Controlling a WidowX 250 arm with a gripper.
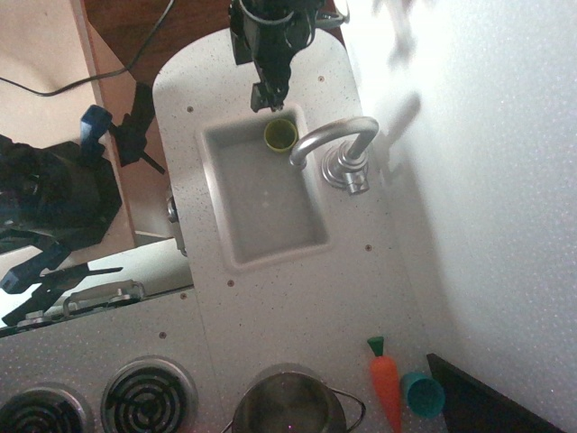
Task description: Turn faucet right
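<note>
The faucet (pixel 335 135) is a shiny silver gooseneck on a round chrome base (pixel 346 173) at the sink's right rim. Its spout arches left, with the tip over the sink's upper right part, next to a small yellow-green cup (pixel 280 134). My gripper (pixel 268 96) is black and hangs over the sink's far rim, just above the cup and to the upper left of the spout. It does not touch the faucet. Its fingers merge into one dark shape, so I cannot tell whether they are open or shut. Nothing shows between them.
The white sink (pixel 236 236) is set in a speckled counter. A small silver knob (pixel 171 209) sits on the counter's left edge. A metal pot (pixel 288 404), an orange carrot (pixel 387 386), a teal cup (pixel 423 395) and stove burners (pixel 147 397) are at the near end. A white wall (pixel 487 180) runs along the right.
</note>
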